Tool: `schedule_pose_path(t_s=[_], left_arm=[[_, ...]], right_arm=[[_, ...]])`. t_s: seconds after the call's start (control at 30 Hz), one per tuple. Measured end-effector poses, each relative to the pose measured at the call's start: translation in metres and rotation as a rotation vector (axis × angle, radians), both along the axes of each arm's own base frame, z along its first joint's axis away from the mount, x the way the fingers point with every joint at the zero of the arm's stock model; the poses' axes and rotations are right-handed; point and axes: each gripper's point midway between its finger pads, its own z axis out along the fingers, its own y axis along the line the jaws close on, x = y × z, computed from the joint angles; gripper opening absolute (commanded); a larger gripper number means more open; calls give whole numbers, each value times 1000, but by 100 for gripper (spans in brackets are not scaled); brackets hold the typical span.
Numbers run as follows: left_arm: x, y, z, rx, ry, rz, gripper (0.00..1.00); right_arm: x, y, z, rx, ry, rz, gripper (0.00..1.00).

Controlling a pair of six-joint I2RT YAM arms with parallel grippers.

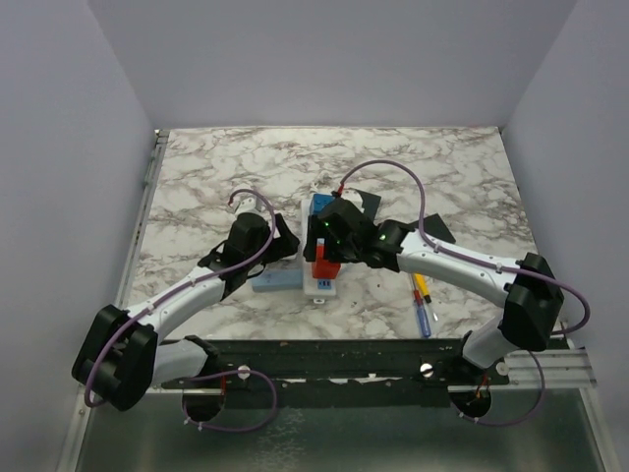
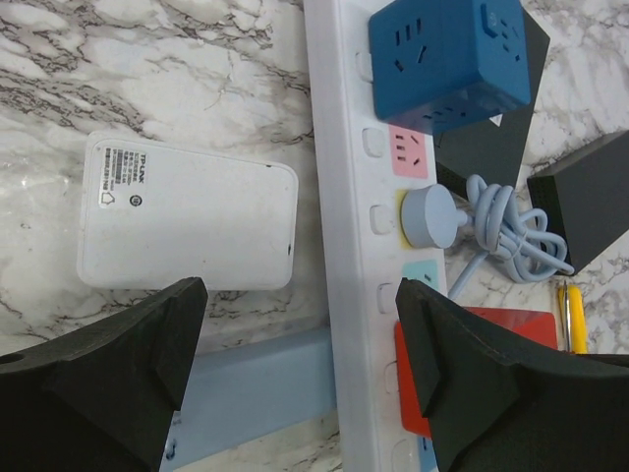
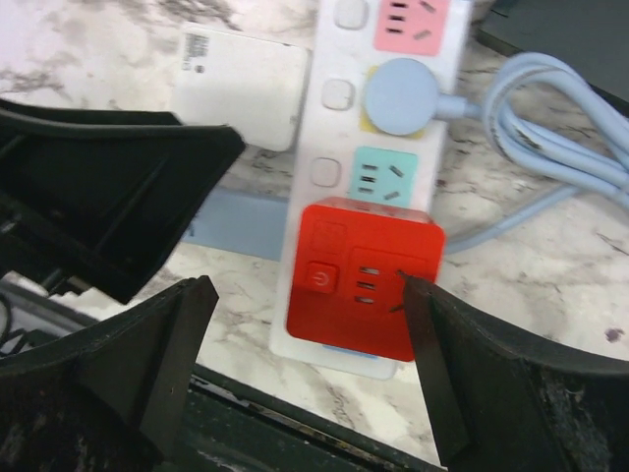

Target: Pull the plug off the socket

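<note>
Right wrist view: right tool (image 3: 305, 295) spread wide, one finger either side of red cube plug (image 3: 364, 280), gripping nothing. That plug sits at near end of socket (image 3: 313, 138), a white strip lying near-to-far mid-way across the bench (image 1: 246, 167). Round pale-blue plug (image 3: 398, 95) is seated farther along. Left tool (image 2: 300, 290) also wide, over the strip's left edge; white flat box (image 2: 187, 211) lies left of it.

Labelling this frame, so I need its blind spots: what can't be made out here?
Top external: most of the socket, hidden under the right hand and arm.
Left wrist: red plug, largely behind a finger of the left hand.
Right wrist: socket's far end, cut by the top edge.
White box label print: too small to read.
</note>
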Motion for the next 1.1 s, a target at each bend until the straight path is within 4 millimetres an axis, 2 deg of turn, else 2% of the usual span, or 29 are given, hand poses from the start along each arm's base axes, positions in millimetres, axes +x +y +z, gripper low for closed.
schedule_pose_path(t_s=[0.17,0.27,0.43,0.57,0.67,0.77,0.97,1.1], left_arm=[[-7,2,-6,-1,14,-3,86],[-8,3,-6,-5,13,-3,86],[-8,2,-6,-8,13,-6,86],[-9,1,-4,-16,13,-9,86],[-12,2,0,-30,2,-9,87],[-13,3,3,-38,-7,-9,87],[-14,1,2,-43,0,-15,87],[-15,0,1,-46,3,-22,87]], right_arm=[[-3,-22,-14,-110,29,-72,93],[-4,-27,-16,-129,33,-83,94],[-5,-15,-15,-89,43,-53,93],[-2,-7,-27,-115,67,-47,94],[-2,-10,-41,-169,86,-57,94],[-5,-16,-47,-199,95,-64,93],[-5,-13,-46,-191,89,-64,87],[-9,-6,-50,-206,86,-55,80]])
